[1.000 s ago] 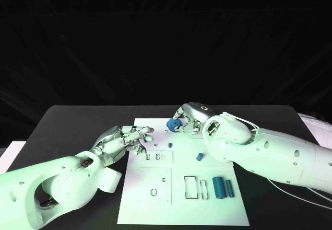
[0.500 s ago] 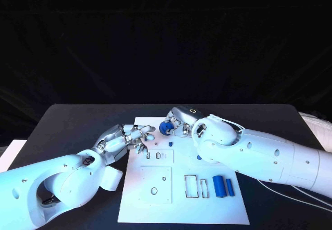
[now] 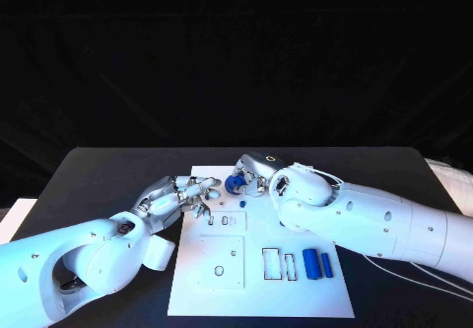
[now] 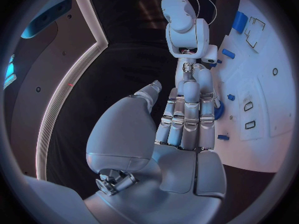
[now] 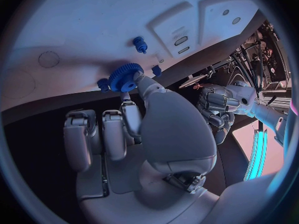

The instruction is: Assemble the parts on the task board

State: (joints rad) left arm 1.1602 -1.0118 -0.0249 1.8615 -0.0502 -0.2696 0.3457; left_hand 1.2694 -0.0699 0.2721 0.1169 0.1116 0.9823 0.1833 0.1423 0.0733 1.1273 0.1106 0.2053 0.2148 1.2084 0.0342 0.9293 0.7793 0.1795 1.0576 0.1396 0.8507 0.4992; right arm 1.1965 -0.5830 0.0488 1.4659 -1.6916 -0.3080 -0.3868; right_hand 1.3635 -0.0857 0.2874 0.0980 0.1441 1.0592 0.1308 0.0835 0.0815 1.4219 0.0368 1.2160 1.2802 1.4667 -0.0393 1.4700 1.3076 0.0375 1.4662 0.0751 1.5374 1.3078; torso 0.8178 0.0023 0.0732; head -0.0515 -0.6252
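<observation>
My right hand (image 3: 254, 176) hovers over the far left part of the white task board (image 3: 258, 294) and pinches a blue gear (image 3: 234, 182) between thumb and finger; the right wrist view has the same gear (image 5: 126, 76) at the thumb tip, just above the board (image 5: 93, 25). My left hand (image 3: 182, 198) sits at the board's left edge with its fingers stretched toward the gear and nothing in them. In the left wrist view those fingers (image 4: 187, 114) lie side by side, pointing at the right hand (image 4: 186, 50). A small blue peg (image 3: 242, 203) stands on the board just in front of the gear.
Two blue cylinders (image 3: 316, 264) lie side by side on the board's near right part, beside rectangular slots (image 3: 279, 265). Further small blue pegs (image 5: 140, 44) stand near the gear. Black table (image 3: 109, 178) surrounds the board. My right forearm (image 3: 374, 219) crosses the board's right side.
My right hand has carried the gear leftward and slightly nearer, closer to the left hand's fingertips. The left hand has hardly moved.
</observation>
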